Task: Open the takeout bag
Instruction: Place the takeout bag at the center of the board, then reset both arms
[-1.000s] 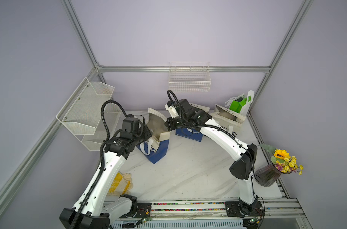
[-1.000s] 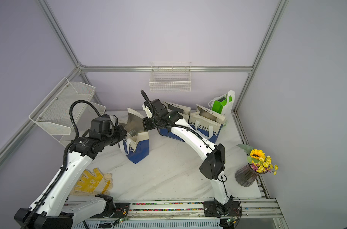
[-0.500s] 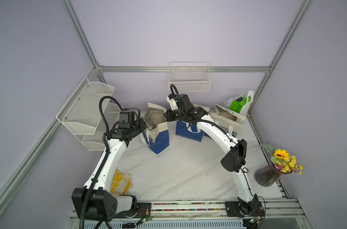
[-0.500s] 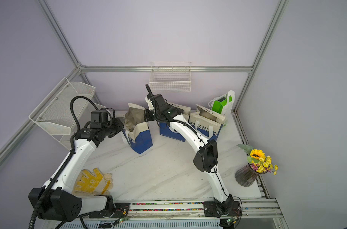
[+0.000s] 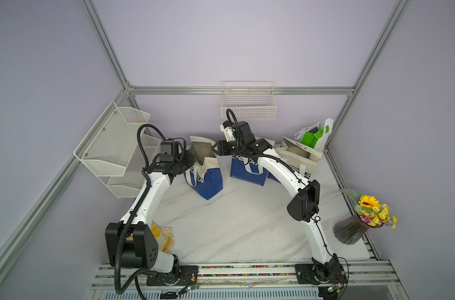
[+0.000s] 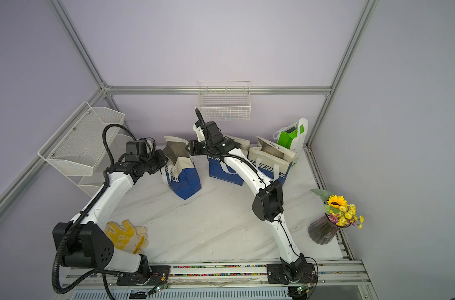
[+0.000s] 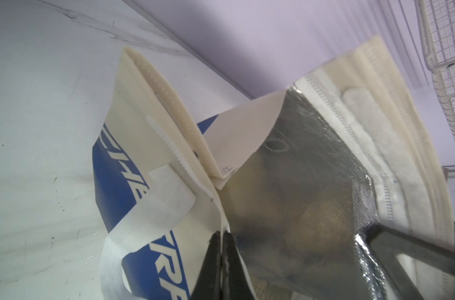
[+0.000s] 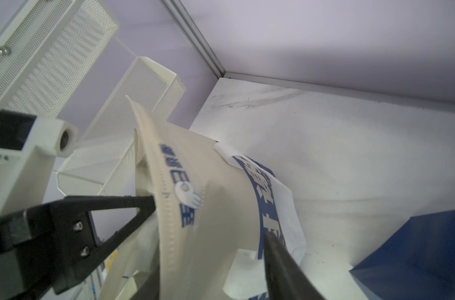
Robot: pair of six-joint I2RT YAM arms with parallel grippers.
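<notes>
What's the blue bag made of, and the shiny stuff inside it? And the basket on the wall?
The takeout bag looks like matte non-woven fabric, cream and blue, with stitched edges. Its lining is probably silver foil: shiny, crinkled, with a fine grid texture. The wall basket seems to be white-coated metal wire, an open see-through grid.

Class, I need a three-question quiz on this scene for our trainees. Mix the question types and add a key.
1. True or false: the left hand is shut on the rim of the takeout bag.
2. Which lies on the table? A) yellow gloves B) a sponge C) a mug
3. Fill in: the jaws of the right hand stand ___.
Key: 1 true; 2 A; 3 open.
</notes>
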